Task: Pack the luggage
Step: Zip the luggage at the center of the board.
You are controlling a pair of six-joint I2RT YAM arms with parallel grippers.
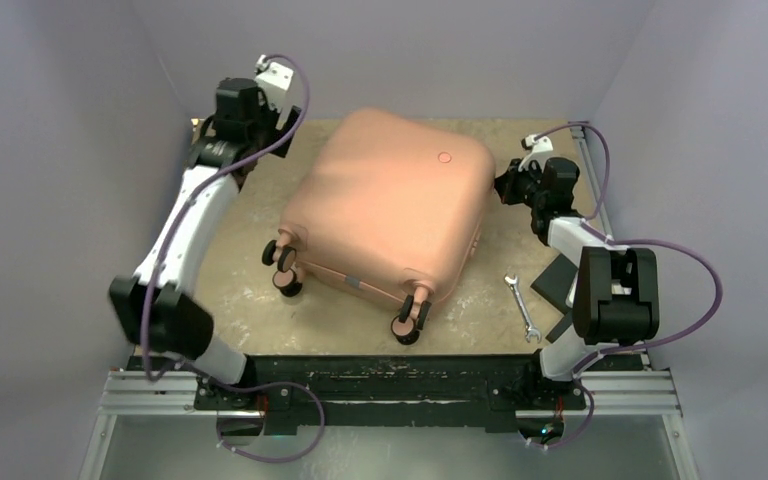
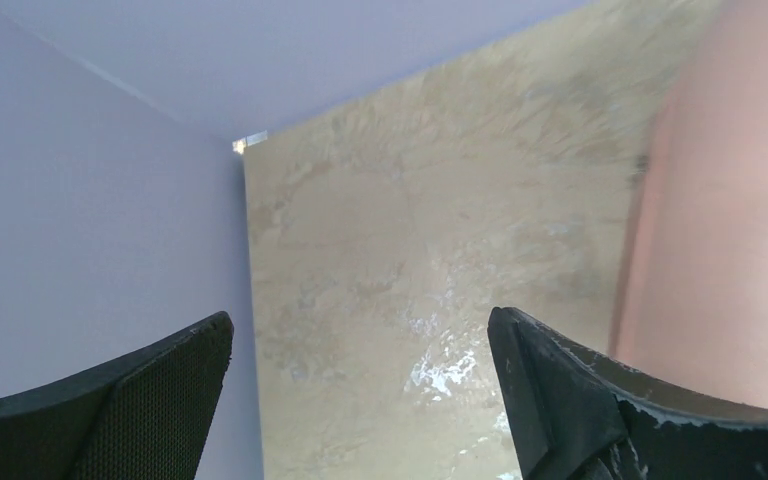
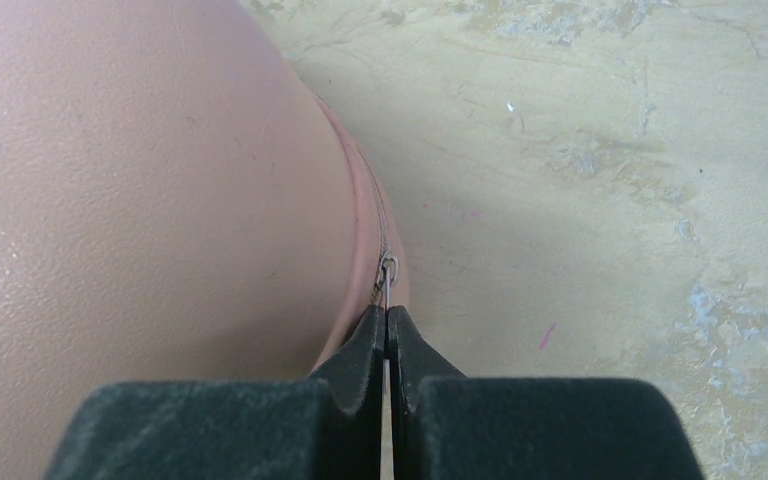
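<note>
Luggage: one salmon-pink suitcase (image 1: 385,205) lies flat and closed in the middle of the bench (image 1: 250,310), turned at an angle, with its wheels (image 1: 285,265) towards the arms' bases
Right claw: the right claw (image 3: 387,325) is pinched shut on the thin metal zipper pull (image 3: 387,275) at the seam on the suitcase's right side
Left claw: the left claw (image 2: 360,325) has its jaws spread wide and grips nothing; it is beside the far left corner of the shell, over bare bench
Step in hand: holding the zip pull still while the left arm moves, though which way cannot be told
Risk, slip: the pull is small and slick, and only the very tips pinch it, so a tug off the seam's line could let it slide out
Risk, shift: nothing braces the case, so a hard pull could drag or spin it on the bench, since the left claw is not touching the shell
Risk, corner: the zip may jam at the rounded corner if the pull direction does not follow the curve
Risk, clutter: a swing of the right arm could knock the wrench (image 1: 522,308)
Count, suitcases: one
Count, wrenches: one, near the right arm
Count, black pads: at least one flat black pad (image 1: 557,282), partly hidden under the right arm
Count, wheels: two clusters at the near end, exact number unclear
Count, arms: two
</note>
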